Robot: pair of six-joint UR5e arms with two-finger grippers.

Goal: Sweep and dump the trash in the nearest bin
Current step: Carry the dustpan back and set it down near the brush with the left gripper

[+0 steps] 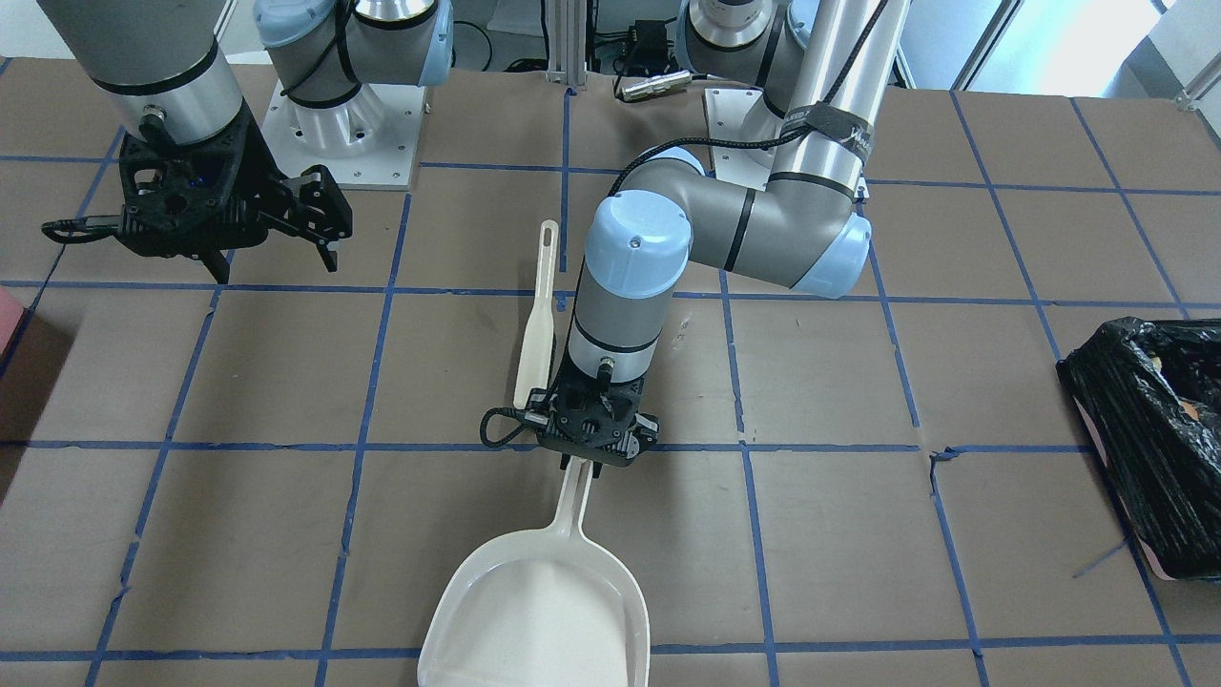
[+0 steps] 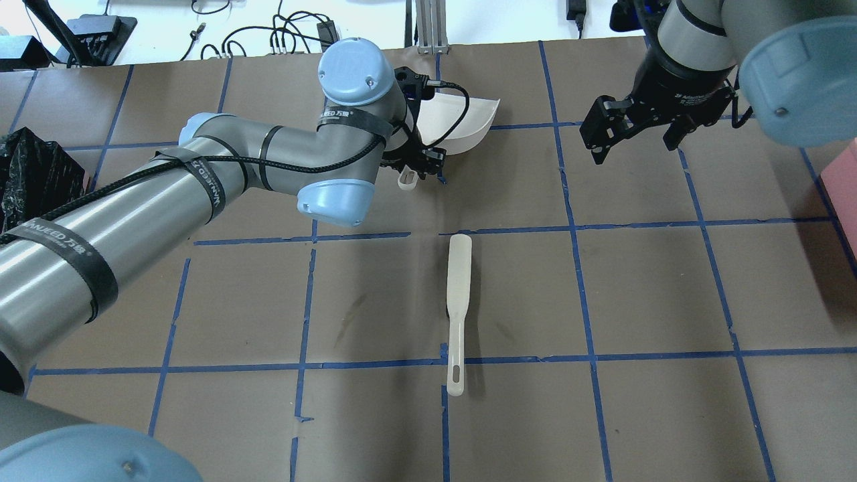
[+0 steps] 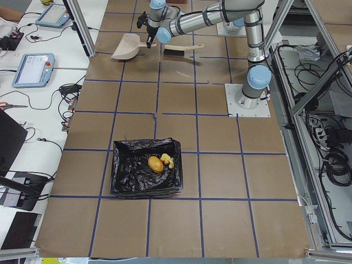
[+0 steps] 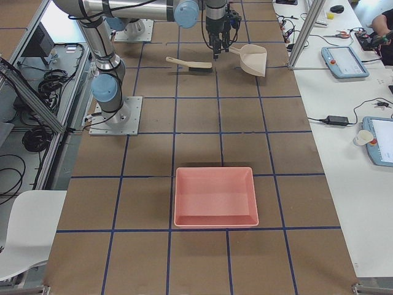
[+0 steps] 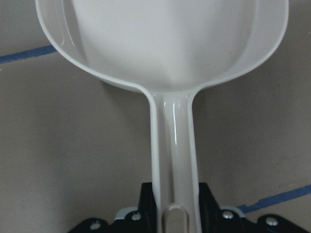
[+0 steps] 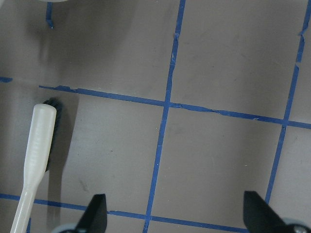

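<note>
My left gripper is shut on the handle of a cream dustpan, whose empty scoop lies low over the brown table. A cream brush lies flat on the table, near the middle. Off to the side, my right gripper hangs open above the table, holding nothing; its fingers stand wide apart. The bin, lined with a black bag, stands far along the table on my left side. In it lies the trash: a brownish-orange lump and a pale yellow chunk.
A pink tray sits on the table beyond my right arm. Blue tape lines grid the brown surface. The side benches hold tablets and cables. The bin sits at the table's left edge in the overhead view.
</note>
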